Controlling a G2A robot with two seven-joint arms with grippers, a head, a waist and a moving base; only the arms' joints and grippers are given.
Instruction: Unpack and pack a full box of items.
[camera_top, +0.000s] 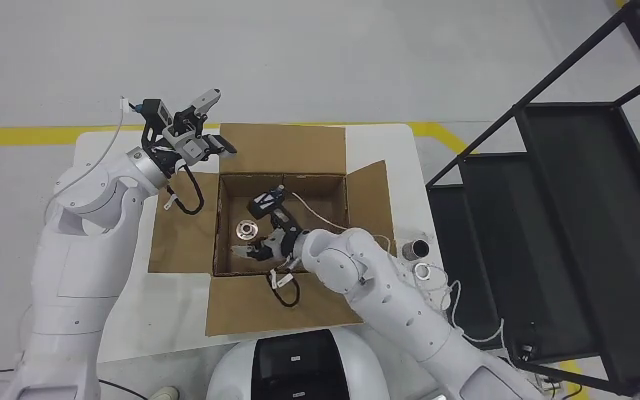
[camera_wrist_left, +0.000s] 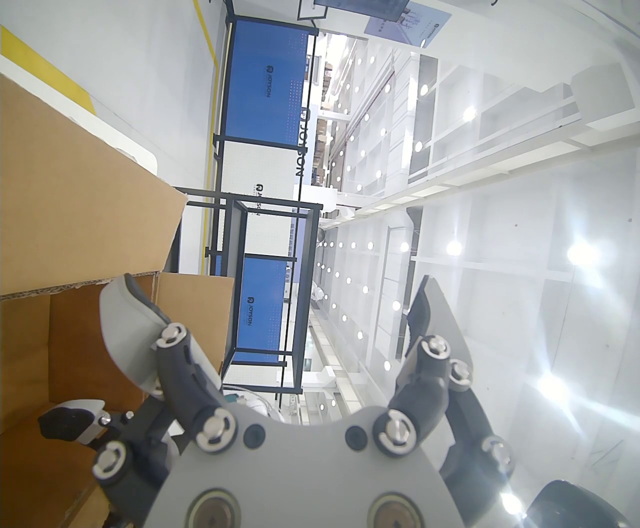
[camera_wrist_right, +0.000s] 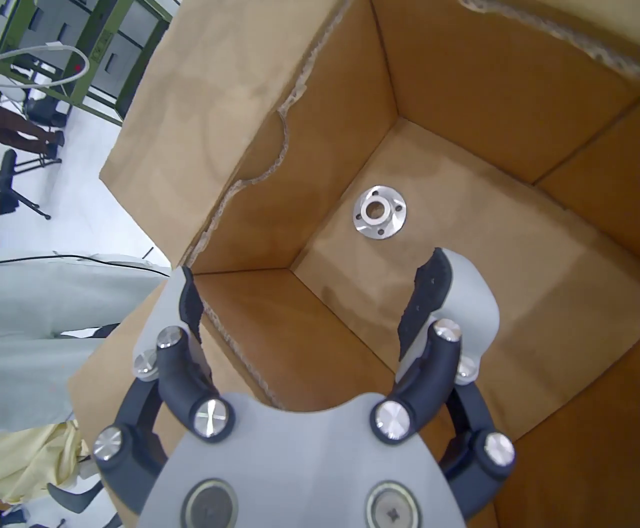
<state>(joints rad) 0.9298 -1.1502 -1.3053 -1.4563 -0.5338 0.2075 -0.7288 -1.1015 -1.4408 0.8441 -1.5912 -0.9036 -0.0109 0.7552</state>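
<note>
One round metal flange (camera_wrist_right: 380, 218) lies flat on the floor of the open cardboard box (camera_wrist_right: 450, 65), close to one side wall. The right gripper (camera_wrist_right: 312, 287) hangs over the box, well above the flange without touching it, its jaws spread wide and grasping nothing. The left gripper (camera_top: 214, 124) is above the box's far left flap edge, its jaws likewise wide apart and empty. The box stands on a white table (camera_top: 385, 145), its flaps folded outward.
</note>
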